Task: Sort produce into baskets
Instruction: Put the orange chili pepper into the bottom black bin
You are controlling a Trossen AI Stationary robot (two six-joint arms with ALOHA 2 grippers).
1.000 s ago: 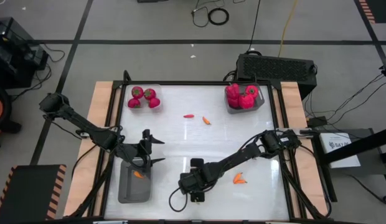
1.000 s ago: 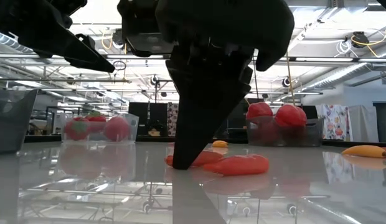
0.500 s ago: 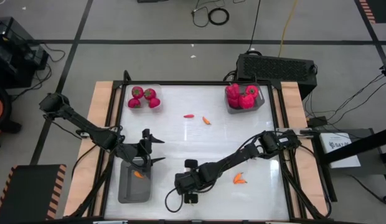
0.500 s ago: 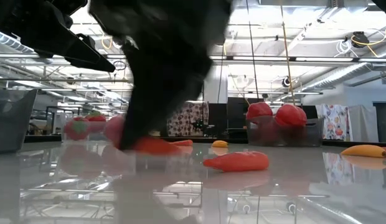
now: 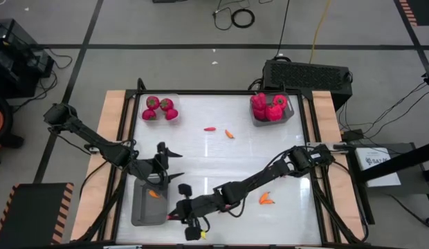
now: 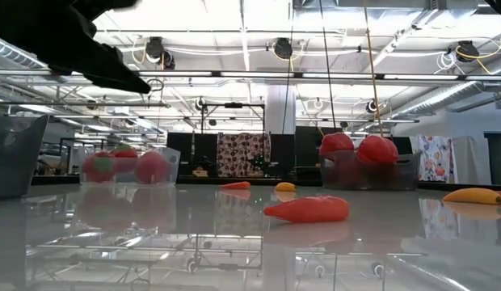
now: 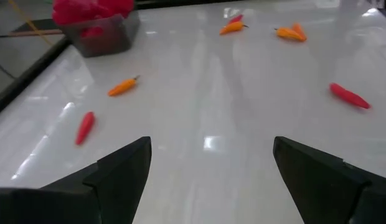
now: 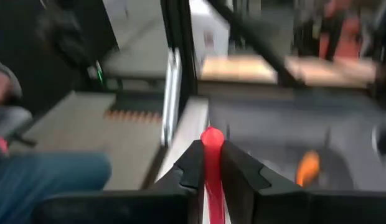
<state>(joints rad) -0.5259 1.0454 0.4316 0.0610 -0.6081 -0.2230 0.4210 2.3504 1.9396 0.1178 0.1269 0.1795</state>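
Observation:
My right gripper [image 5: 171,215] is shut on a slim red chilli [image 8: 211,146] at the right rim of the near-left grey tub [image 5: 142,211]. An orange chilli [image 5: 153,194] lies inside the tub and also shows in the right wrist view [image 8: 308,167]. My left gripper [image 5: 174,167] hangs open and empty above the tub's far right corner, its fingers [image 7: 124,171] wide apart. The clear tub [image 5: 174,102] at the far left holds round red fruits [image 5: 159,109]. The grey tub [image 5: 292,112] at the far right holds red bell peppers [image 5: 270,107]. My right gripper pinches the red chilli between its two fingers [image 8: 194,165]. The chilli lies along the fingers, and its rounded end [image 8: 212,137] sticks out past the fingertips. The fingers come nearly level from the table's right, pointing at the grey tub. The chilli is clear of the table.
Loose chillies lie on the white table: a red one [image 5: 210,128] and an orange one [image 5: 229,134] at the far middle, and an orange pair [image 5: 267,200] at the near right. Another red chilli [image 6: 307,209] lies near the front.
My right gripper has gone from the table's near middle toward its left edge, up to the grey tub, carrying one red chilli. It has left the low view. The other red chilli has stayed on the table.

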